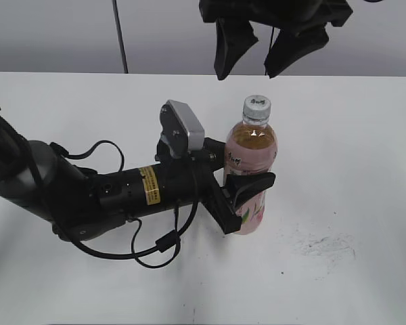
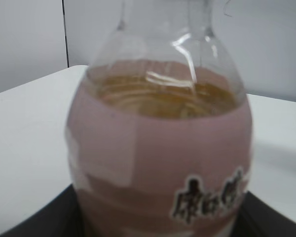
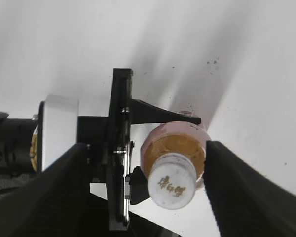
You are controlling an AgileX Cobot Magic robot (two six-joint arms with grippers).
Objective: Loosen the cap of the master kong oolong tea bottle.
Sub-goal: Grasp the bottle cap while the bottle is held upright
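The master kong oolong tea bottle (image 1: 251, 162) stands upright on the white table, with amber tea and a pink label. Its silver-grey cap (image 1: 256, 105) is on the neck. My left gripper (image 1: 247, 196) reaches in from the left and is shut on the bottle's middle. In the left wrist view the bottle (image 2: 160, 143) fills the frame between the dark jaws (image 2: 158, 228). My right gripper (image 1: 254, 57) hangs open above the cap, apart from it. The right wrist view looks down on the cap (image 3: 171, 187), with my open fingers (image 3: 148, 195) wide on either side.
The white table (image 1: 338, 169) runs to a grey wall at the back. A scuffed dark smudge (image 1: 325, 245) marks the table right of the bottle. The left arm and its cables (image 1: 108, 196) lie across the left half of the table.
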